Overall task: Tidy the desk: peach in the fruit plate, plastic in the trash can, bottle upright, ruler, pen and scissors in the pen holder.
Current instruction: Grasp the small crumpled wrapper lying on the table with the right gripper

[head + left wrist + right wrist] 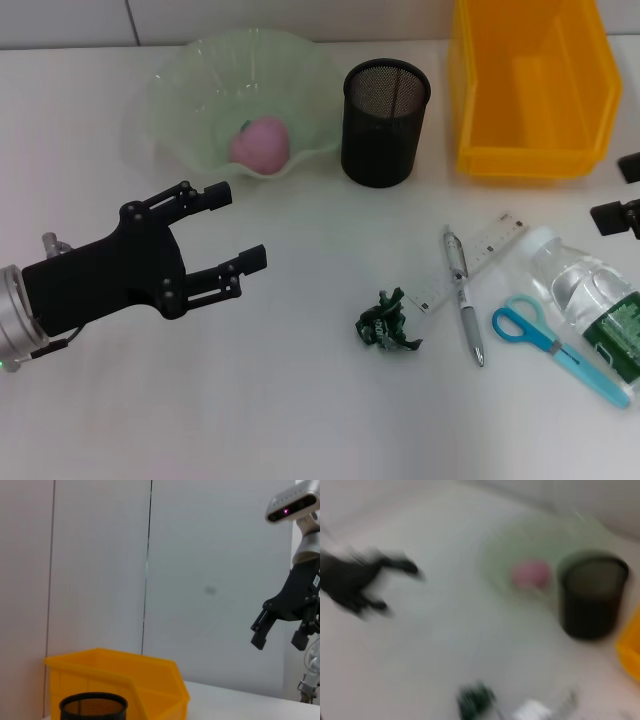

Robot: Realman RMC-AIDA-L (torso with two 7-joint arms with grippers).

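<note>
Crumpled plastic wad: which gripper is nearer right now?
Left. The left gripper hovers open just to the crumpled plastic wad's left; the right gripper sits at the far right edge, beyond the bottle.

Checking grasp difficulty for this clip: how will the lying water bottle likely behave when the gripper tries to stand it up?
The water bottle lies on its side and looks round, so it will probably roll if nudged. Its clear plastic wall looks thin and may dent under the fingers. It appears nearly empty, so likely light and tippy.
</note>
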